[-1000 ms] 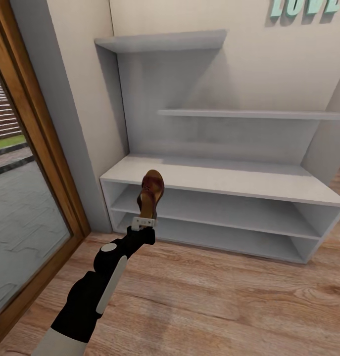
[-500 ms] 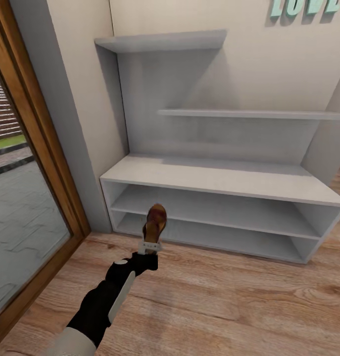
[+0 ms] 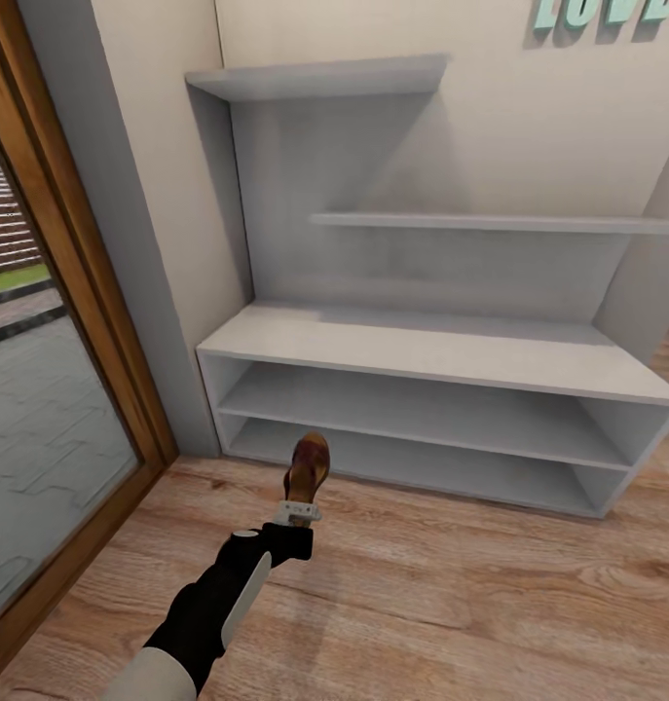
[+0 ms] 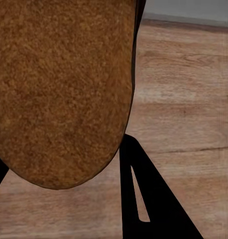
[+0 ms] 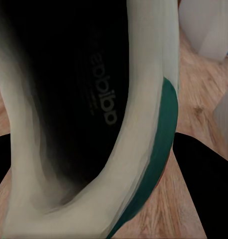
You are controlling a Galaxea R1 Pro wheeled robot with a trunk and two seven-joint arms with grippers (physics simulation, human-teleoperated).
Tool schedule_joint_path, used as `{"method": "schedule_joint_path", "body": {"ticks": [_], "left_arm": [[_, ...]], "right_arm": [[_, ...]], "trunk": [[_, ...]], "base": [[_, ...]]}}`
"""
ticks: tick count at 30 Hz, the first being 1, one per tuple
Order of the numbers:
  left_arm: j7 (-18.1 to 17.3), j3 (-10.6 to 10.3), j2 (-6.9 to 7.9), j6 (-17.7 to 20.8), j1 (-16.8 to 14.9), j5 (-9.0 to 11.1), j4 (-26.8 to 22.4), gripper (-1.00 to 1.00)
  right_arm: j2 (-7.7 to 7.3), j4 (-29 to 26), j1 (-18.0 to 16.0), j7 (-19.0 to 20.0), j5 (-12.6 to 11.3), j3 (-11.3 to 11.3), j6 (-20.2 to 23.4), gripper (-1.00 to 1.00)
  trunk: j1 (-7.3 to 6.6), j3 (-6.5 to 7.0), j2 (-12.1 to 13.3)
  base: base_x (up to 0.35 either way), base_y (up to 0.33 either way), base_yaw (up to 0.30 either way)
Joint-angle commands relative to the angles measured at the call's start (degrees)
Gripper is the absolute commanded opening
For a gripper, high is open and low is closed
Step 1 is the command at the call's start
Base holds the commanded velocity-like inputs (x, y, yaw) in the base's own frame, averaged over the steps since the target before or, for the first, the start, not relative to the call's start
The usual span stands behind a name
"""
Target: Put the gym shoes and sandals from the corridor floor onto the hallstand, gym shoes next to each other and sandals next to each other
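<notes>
My left gripper (image 3: 302, 500) is shut on a brown sandal (image 3: 308, 464), holding it toe-forward just above the corridor floor (image 3: 451, 594), in front of the left end of the hallstand's (image 3: 451, 352) lowest shelf. In the left wrist view the sandal's tan surface (image 4: 59, 84) sits close to the lens, beside a black finger (image 4: 144, 199). My right gripper (image 5: 104, 164) is shut on a gym shoe (image 5: 149, 74), cream-white with a green stripe and dark inside. The other gym shoe and the other sandal are out of view.
A wood-framed glass door (image 3: 52, 389) stands at the left, close to the hallstand's end. Higher staggered shelves (image 3: 490, 224) sit above the bench top. Teal letters (image 3: 597, 12) hang on the wall. Wood floor stretches to the right.
My left arm has dropped and drawn back with the sandal, from bench-top height down to the level of the lowest shelf near the floor.
</notes>
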Motion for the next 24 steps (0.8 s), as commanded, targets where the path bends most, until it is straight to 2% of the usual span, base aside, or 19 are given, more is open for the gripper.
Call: {"method": "schedule_joint_path", "body": {"ticks": [1,7,10,16,19,21,22,24], "left_arm": [[-0.03,0.00,0.01,0.32,-0.07,0.14,-0.55,-1.00],[-0.03,0.00,-0.09,0.29,-0.33,0.18,-1.03,-1.00],[-0.09,0.00,-1.10,0.15,-0.57,0.16,-1.05,-1.00],[-0.11,-0.27,-2.78,-0.25,-1.65,0.18,-0.42,-1.00],[-0.06,-0.40,-3.79,-0.10,-5.27,0.38,2.19,-1.00],[-0.04,-0.44,-3.83,-0.13,-9.98,0.41,8.96,-1.00],[-0.03,-0.49,-3.83,-0.26,-13.83,0.41,14.20,-1.00],[-0.03,-0.51,-3.83,-0.43,-15.97,0.39,16.67,-1.00]], "right_arm": [[-0.03,-0.09,-0.09,0.54,0.68,-0.15,0.07,-1.00],[-0.03,-0.22,-0.09,0.54,0.76,-0.21,0.04,-1.00],[-0.03,-0.25,-0.09,0.48,0.76,-0.21,0.03,-1.00],[0.03,-0.26,-0.09,0.46,0.76,-0.14,0.03,-1.00],[0.14,-0.22,-0.09,0.46,0.76,-0.13,0.04,-1.00],[0.20,-0.19,-0.09,0.45,0.76,-0.13,0.04,-1.00],[0.22,-0.18,-0.09,0.45,0.76,-0.13,0.03,-1.00],[0.23,-0.17,-0.09,0.45,0.76,-0.13,0.03,-1.00]], "trunk": [[0.21,-0.32,-0.43],[0.56,-2.15,-0.91],[0.64,-3.03,-0.95],[0.64,-3.12,-0.95],[0.64,-3.13,-0.95],[0.64,-3.13,-0.95],[0.64,-3.13,-0.95],[0.64,-3.13,-0.95]], "base": [[0.000,0.000,0.000],[0.000,0.000,0.000],[0.000,0.000,0.000],[0.000,0.000,0.000],[0.000,0.000,0.000],[0.000,0.000,0.000],[0.000,0.000,0.000],[0.000,0.000,0.000]]}}
